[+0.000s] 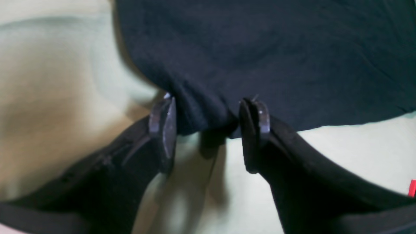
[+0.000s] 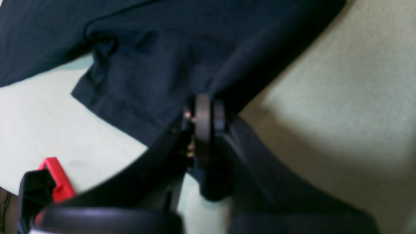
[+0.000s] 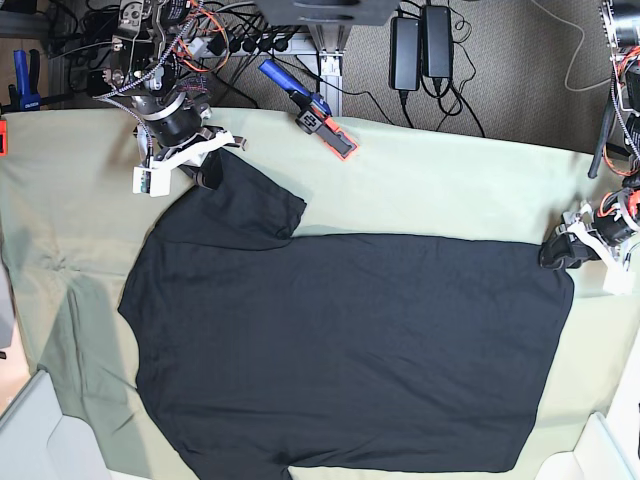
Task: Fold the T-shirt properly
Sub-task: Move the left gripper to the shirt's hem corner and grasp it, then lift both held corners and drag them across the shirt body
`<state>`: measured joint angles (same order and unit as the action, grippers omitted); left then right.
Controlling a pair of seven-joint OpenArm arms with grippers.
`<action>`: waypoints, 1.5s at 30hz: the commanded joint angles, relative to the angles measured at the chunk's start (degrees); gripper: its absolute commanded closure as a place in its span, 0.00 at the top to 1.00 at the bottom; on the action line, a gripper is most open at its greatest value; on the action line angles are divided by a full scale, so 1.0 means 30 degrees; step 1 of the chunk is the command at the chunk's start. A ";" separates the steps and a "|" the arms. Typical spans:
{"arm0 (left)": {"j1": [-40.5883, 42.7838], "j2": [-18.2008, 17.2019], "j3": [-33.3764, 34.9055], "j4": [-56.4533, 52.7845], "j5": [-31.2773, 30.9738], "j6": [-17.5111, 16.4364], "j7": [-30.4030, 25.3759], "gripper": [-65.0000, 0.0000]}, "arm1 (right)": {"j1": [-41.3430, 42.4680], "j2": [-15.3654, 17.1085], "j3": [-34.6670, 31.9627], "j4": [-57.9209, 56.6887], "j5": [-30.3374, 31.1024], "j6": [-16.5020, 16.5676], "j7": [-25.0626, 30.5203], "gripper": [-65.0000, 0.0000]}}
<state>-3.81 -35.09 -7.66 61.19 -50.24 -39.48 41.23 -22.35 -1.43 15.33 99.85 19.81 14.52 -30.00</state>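
Up close in the left wrist view, the left gripper (image 1: pixel 208 130) stood with jaws wide, a bunched corner of the T-shirt (image 1: pixel 276 58) lying between them on the pale green cloth (image 1: pixel 357 152)

From the right wrist, the right gripper (image 2: pixel 203 130) pinched the shirt's edge tight

Overhead, the garment lay spread across the worktop

We see a table covered by a pale green cloth (image 3: pixel 420 190); the black T-shirt (image 3: pixel 340 350) lies spread across it, an orange-and-blue clamp (image 3: pixel 318 118) near the far edge.
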 commanded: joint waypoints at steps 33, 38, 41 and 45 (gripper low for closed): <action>-0.1217 -0.0401 -0.0087 0.0991 0.0124 -0.0172 -0.0255 0.19 | 0.0029 0.0058 0.0007 0.0226 -0.0102 -0.0576 0.0015 0.00; -0.1202 -0.0321 -0.0051 0.0969 0.0794 -0.0172 -0.0233 0.00 | 0.0036 0.0058 0.0007 0.0226 0.0066 -0.0561 -0.0313 0.00; -0.1202 -0.0415 -0.0051 0.0969 0.1049 -0.0172 -0.0197 0.00 | 0.0051 0.0182 0.0007 0.0233 0.0131 -0.0561 -0.0321 0.00; -0.1202 -0.0729 -0.0058 0.0976 0.0364 -0.0172 0.0539 0.00 | 0.0029 0.0510 0.0168 0.0597 0.0401 -0.0561 -0.1180 0.00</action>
<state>-6.22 -35.75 -7.44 63.31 -48.31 -39.46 43.97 -22.22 -0.30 15.55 100.73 20.99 14.52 -33.39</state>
